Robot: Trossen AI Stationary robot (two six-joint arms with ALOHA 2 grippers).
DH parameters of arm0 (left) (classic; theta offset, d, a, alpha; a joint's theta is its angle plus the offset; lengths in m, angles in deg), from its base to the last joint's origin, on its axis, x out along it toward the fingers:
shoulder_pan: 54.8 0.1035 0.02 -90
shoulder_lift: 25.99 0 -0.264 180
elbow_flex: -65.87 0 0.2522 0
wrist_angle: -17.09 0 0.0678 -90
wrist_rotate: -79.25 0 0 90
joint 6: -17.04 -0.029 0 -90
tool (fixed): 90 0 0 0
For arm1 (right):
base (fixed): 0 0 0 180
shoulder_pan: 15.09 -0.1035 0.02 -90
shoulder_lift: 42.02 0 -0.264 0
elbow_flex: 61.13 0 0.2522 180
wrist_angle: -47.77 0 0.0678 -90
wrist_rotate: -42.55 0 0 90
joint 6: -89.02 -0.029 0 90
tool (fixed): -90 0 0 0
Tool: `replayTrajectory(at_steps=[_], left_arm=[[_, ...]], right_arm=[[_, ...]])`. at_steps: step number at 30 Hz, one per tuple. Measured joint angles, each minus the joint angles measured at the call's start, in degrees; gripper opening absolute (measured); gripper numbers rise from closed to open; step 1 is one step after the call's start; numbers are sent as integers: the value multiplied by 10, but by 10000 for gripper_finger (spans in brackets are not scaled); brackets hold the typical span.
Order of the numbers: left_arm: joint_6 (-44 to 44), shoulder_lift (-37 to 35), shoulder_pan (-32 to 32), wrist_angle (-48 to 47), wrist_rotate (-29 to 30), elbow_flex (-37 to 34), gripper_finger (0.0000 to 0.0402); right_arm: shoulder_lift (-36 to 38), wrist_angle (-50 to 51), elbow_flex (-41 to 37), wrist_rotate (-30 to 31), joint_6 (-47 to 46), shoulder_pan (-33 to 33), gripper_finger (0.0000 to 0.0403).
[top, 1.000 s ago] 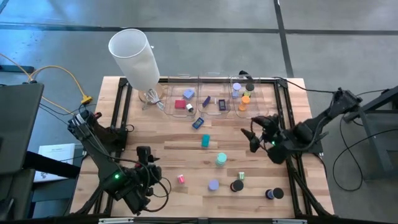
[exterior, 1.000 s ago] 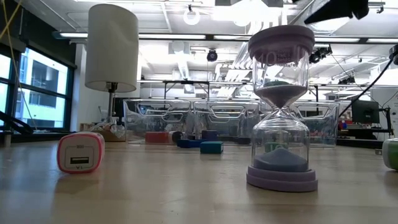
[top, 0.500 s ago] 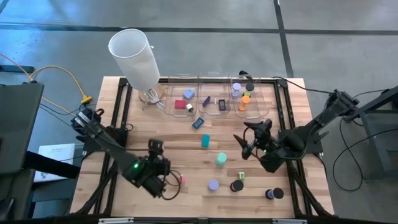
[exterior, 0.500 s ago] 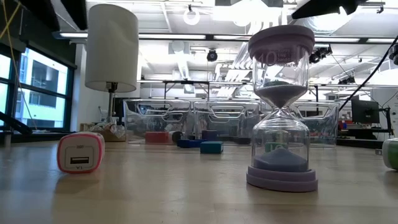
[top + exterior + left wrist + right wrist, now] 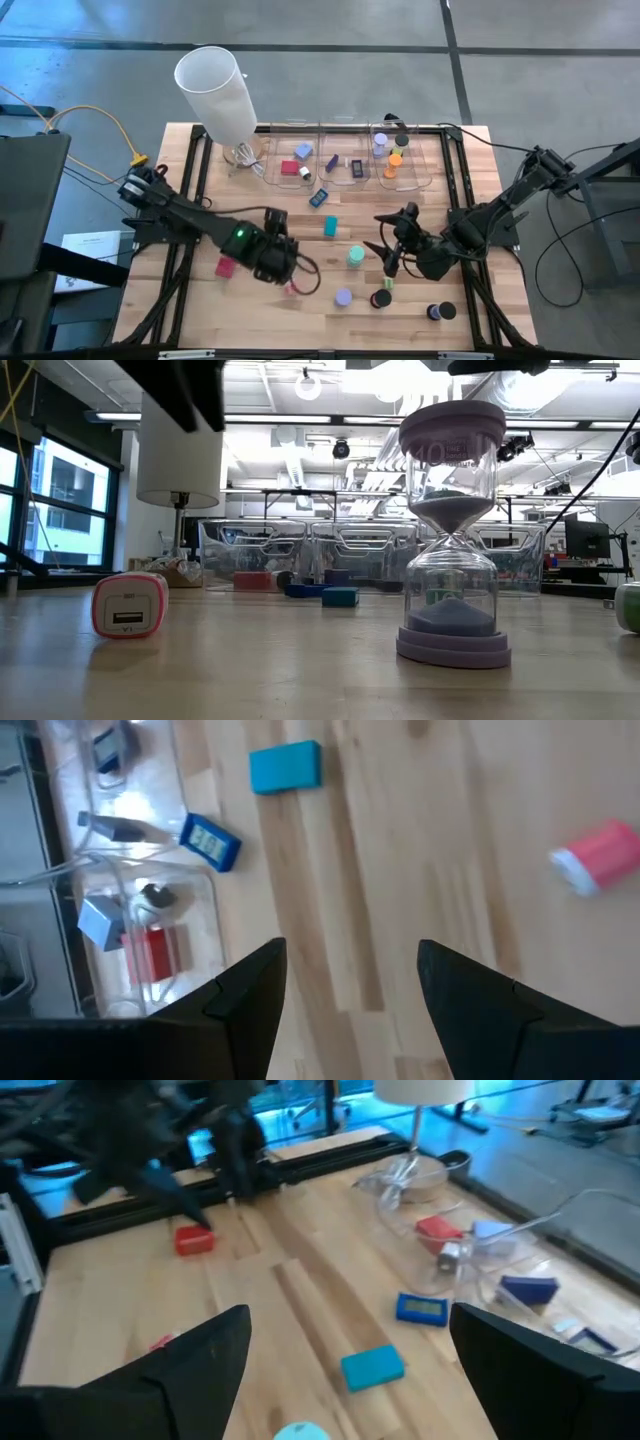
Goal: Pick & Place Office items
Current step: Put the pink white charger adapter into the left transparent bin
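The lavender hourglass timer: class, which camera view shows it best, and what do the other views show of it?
The low view: the hourglass stands upright close to the camera, its sand and both caps plain. The high view shows it only as a small lavender disc from above. Neither wrist view shows it.

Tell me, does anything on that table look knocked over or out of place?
Mostly a sorting job half done: small items lie loose on the wood. The pink block lies on its side. A dark blue rectangle sits just outside the clear bins, and a red block lies apart near the left arm.
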Motion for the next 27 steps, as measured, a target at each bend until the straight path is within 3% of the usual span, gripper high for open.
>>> replayTrajectory(at_steps=[12,15,21,27], left_arm=[[-52,0,64,105,-24,-81,217],[-60,0,60,126,-58,-103,217],[-67,0,25,193,-203,-114,217],[-28,1,-10,246,-223,-114,217]], right_arm=[[0,-1,0,-17,22,-9,332],[0,-1,0,-17,30,-9,332],[0,-1,0,-17,31,-9,332],[0,-1,0,-8,31,-9,332]])
